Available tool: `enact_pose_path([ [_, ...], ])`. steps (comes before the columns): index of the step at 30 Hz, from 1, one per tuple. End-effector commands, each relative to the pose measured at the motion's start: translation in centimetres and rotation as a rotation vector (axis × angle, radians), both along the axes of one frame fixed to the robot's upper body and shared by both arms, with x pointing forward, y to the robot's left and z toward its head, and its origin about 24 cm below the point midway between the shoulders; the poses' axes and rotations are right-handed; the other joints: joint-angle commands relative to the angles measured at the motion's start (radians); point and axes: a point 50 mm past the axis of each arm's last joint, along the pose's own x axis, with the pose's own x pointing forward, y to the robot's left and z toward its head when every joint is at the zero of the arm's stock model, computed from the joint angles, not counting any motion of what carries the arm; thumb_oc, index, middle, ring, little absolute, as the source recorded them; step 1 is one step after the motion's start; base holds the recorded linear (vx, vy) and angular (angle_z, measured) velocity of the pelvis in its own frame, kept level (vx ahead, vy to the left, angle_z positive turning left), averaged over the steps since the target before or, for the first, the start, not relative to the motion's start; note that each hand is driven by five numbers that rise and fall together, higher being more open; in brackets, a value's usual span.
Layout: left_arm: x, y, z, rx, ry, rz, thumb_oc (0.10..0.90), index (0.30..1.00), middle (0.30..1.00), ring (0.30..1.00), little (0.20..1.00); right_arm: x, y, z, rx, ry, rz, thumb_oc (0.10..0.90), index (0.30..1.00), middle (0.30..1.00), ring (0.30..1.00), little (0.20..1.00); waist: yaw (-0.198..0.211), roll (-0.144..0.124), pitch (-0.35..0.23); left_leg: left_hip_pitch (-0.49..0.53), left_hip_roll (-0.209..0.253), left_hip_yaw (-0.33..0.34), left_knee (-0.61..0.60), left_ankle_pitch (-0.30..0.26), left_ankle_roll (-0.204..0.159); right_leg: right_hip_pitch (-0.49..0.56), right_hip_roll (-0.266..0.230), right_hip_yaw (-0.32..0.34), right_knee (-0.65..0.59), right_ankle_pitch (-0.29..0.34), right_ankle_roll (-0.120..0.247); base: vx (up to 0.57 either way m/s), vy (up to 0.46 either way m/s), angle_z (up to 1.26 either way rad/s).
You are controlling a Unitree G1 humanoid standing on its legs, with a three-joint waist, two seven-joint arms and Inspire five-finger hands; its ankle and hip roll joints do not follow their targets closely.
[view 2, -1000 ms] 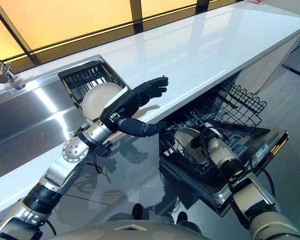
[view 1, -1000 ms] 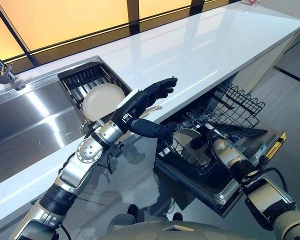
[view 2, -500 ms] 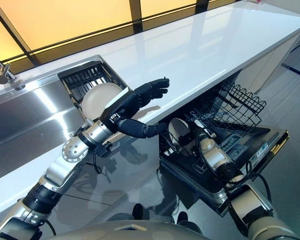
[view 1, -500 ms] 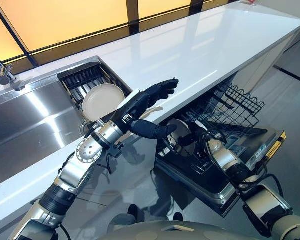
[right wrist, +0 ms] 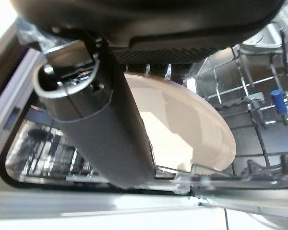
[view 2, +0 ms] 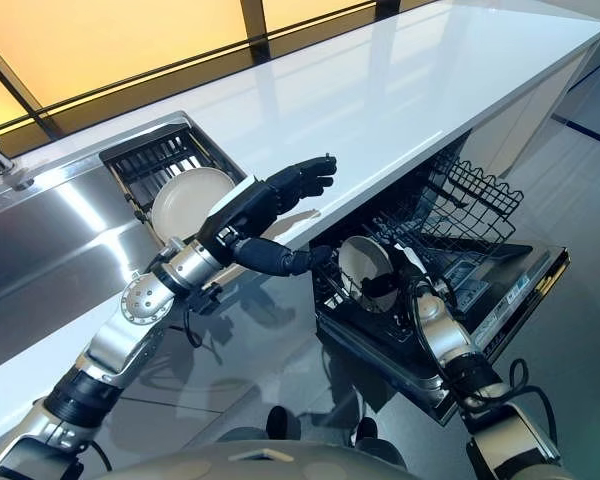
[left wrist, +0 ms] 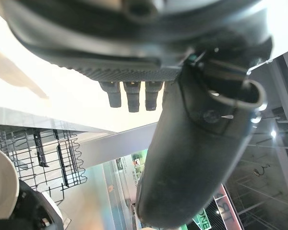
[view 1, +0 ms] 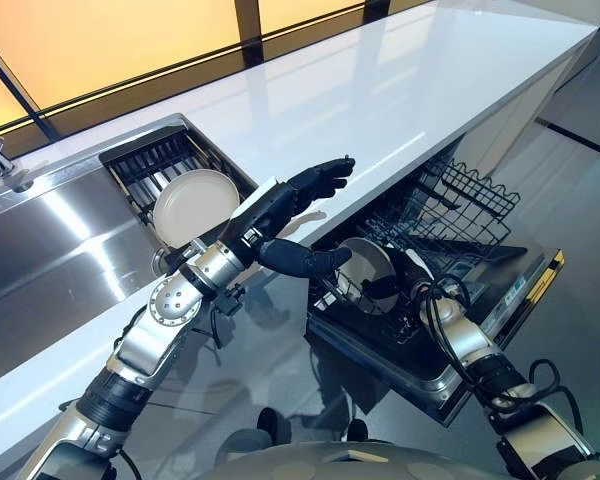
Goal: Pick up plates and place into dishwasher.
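My right hand [view 2: 408, 285] reaches down into the open dishwasher, thumb and fingers spread open beside a plate [view 2: 368, 272] that stands on edge in the front corner of the lower rack [view 2: 450, 225], its cream face showing past my thumb in the right wrist view. My left hand [view 1: 305, 188] hovers over the counter [view 1: 400, 90] edge with fingers straight and relaxed, holding nothing. A second plate [view 1: 192, 206] leans in the drying rack [view 1: 150, 165] set into the sink [view 1: 50, 235], still to be fetched. I judge this plate to be seated and released, with only my hand's withdrawal left. The risk is that its rim sits on top of a wire and not between two tines; if so, it could tip flat or slide against the rack's front wall. Pulling my fingers out at an angle could also drag the plate over with them. Room is tight here: the counter edge overhangs just above the rack, the rack's front rim runs just beside the plate, and wire tines stand close behind it. The freest way out looks to be back toward me and up over the lowered door [view 1: 500, 300]. The counter lies bare, giving my left hand free passage to the drying rack.
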Motion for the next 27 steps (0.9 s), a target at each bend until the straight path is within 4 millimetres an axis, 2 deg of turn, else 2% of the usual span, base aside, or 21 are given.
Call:
enact_pose_path([
  [1,-1.4,-0.1,5.0,-0.138,-0.254,-0.053,0.800,0.900,0.900,0.900,0.900,2.3,-0.2,7.2,-0.060,-0.421,0.012,0.800,0.900,0.900,0.900,0.900,-0.008,-0.007,-0.043,0.026,-0.054,0.014,0.002,-0.082,0.041,0.016,0.034,-0.001,0.005,0.011,0.014,0.00,0.000,0.00],
  [8,-1.7,0.0,4.8,-0.135,-0.260,-0.042,0.800,0.900,0.900,0.900,0.900,1.4,-0.1,8.7,-0.101,-0.577,-0.008,0.800,0.900,0.900,0.900,0.900,-0.021,0.000,-0.042,0.029,-0.054,0.025,0.002,-0.087,0.043,0.012,0.035,0.012,0.005,0.011,0.018,0.00,0.007,-0.04],
  [15,-1.8,0.4,4.9,-0.128,-0.265,-0.033,0.800,0.900,0.900,0.900,0.900,1.0,-0.9,9.5,-0.122,-0.643,-0.038,0.800,0.900,0.900,0.900,0.900,-0.025,0.002,-0.040,0.028,-0.053,0.030,0.002,-0.087,0.043,0.011,0.036,0.014,0.006,0.011,0.019,0.00,0.002,-0.05],
  [20,-2.0,0.5,5.0,-0.119,-0.270,-0.025,0.800,0.900,0.900,0.900,0.900,0.7,-1.7,10.8,-0.130,-0.722,-0.072,0.800,0.900,0.900,0.900,0.900,-0.027,0.002,-0.037,0.029,-0.054,0.029,0.002,-0.088,0.043,0.011,0.036,0.013,0.007,0.010,0.020,0.00,0.000,-0.01],
  [23,-2.1,0.7,5.2,-0.118,-0.288,-0.012,0.800,0.900,0.900,0.900,0.900,0.2,-1.9,11.8,-0.124,-0.803,-0.091,0.800,0.900,0.900,0.900,0.900,-0.030,0.003,-0.037,0.027,-0.055,0.030,0.002,-0.088,0.044,0.009,0.036,0.015,0.008,0.009,0.021,0.00,0.000,0.00],
  [27,-2.5,1.5,5.7,-0.126,-0.355,0.050,0.800,0.900,0.900,0.900,0.900,-0.5,-1.9,12.2,-0.111,-0.846,-0.074,0.800,0.900,0.900,0.900,0.900,-0.033,0.005,-0.039,0.026,-0.057,0.029,0.002,-0.088,0.044,0.007,0.036,0.017,0.009,0.008,0.022,0.00,0.000,0.00],
])
